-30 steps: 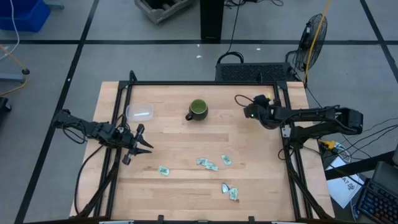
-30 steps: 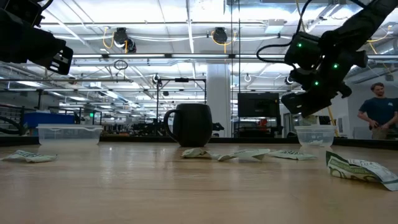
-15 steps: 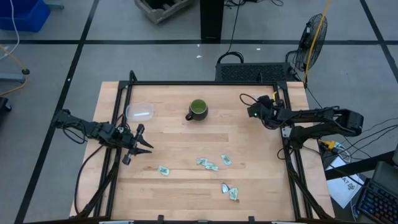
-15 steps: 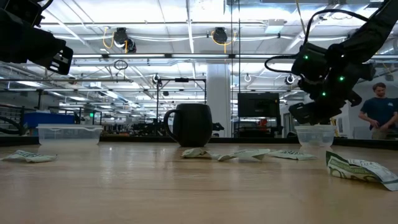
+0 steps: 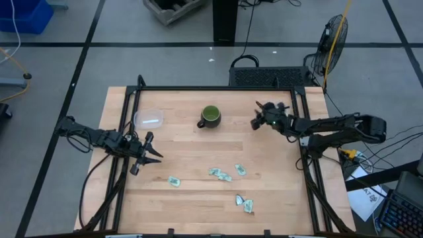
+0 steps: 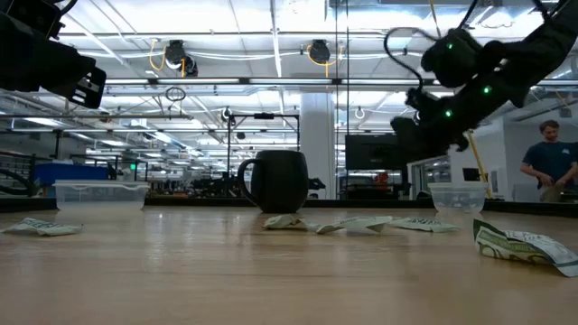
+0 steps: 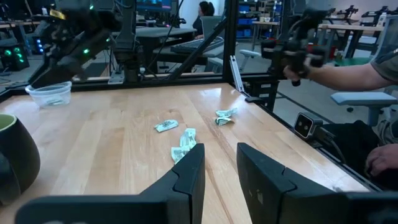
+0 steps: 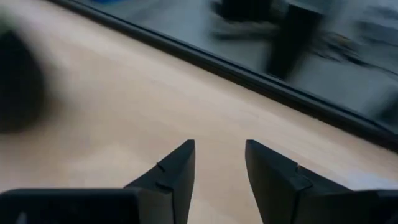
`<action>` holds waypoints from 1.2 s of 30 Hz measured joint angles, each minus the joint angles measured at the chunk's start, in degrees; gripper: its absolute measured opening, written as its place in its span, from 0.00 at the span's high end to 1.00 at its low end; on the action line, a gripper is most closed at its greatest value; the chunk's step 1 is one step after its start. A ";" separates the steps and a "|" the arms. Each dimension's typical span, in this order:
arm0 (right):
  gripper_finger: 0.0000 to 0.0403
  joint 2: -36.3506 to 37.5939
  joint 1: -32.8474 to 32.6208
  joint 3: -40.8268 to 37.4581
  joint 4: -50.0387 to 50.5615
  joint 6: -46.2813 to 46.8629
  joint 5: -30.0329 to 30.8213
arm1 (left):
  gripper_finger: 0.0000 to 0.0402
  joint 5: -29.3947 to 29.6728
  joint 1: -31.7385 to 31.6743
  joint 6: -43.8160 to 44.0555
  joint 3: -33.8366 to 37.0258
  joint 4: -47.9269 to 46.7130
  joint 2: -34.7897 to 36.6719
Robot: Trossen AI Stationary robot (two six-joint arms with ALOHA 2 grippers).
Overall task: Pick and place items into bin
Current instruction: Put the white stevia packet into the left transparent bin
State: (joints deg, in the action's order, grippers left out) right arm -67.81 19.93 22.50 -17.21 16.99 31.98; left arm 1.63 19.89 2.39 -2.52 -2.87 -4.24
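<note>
A: Right gripper (image 5: 256, 123)?
B: Fingers (image 8: 180, 171) slightly parted, holding nothing, raised above the counter (image 5: 264, 178) near its far right corner, beside the green mug (image 5: 210, 117).
A: Left gripper (image 5: 149, 151)?
B: Fingers parted, empty, at the left edge.
A: Packets (image 5: 225, 176)?
B: Scattered toward the near edge; clear bins (image 5: 149, 118) sit far left and far right.

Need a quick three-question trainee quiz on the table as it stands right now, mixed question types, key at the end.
1. True or false: the green mug stands between the clear container and the right gripper.
2. Which gripper is nearer the packets? A) left gripper B) right gripper C) neither is in view
3. Fill in: the right gripper's fingers hold ____.

Key: 1 true; 2 A; 3 nothing
</note>
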 joint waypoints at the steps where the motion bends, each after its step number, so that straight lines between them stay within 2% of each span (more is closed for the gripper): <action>1: 0.66 0.00 -1.20 0.00 -2.01 -1.20 -1.75 | 0.76 0.00 -0.01 0.00 0.02 0.00 -0.01; 5: 0.67 0.00 -6.88 0.00 -8.67 -4.32 -7.65 | 0.76 0.00 -0.01 -0.02 0.02 0.00 -0.01; 9: 0.68 -0.02 -14.05 0.00 -12.68 -4.65 -10.90 | 0.76 0.00 0.00 -0.01 0.01 0.00 0.00; 16: 0.68 -0.04 -27.29 0.00 -15.66 -4.43 -11.32 | 0.76 0.00 0.00 -0.01 0.01 0.00 0.00; 21: 0.68 -0.04 -34.85 0.00 -21.43 -2.77 -11.38 | 0.76 0.00 0.00 0.00 0.00 0.00 0.00; 25: 0.68 -0.02 -38.29 0.00 -28.55 -6.41 -13.40 | 0.76 0.00 -0.01 0.00 0.00 0.00 -0.01; 32: 0.68 0.00 -40.36 0.00 -46.48 -8.70 -22.92 | 0.76 0.09 0.01 0.05 0.02 0.06 -0.01; 36: 0.68 -0.02 -41.72 0.00 -49.91 -8.69 -23.19 | 0.76 7.14 -0.01 1.48 0.04 6.67 0.01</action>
State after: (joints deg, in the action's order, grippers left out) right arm -67.83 -21.78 22.50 -67.12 8.29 8.80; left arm 8.77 19.88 3.87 -2.48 3.80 -4.23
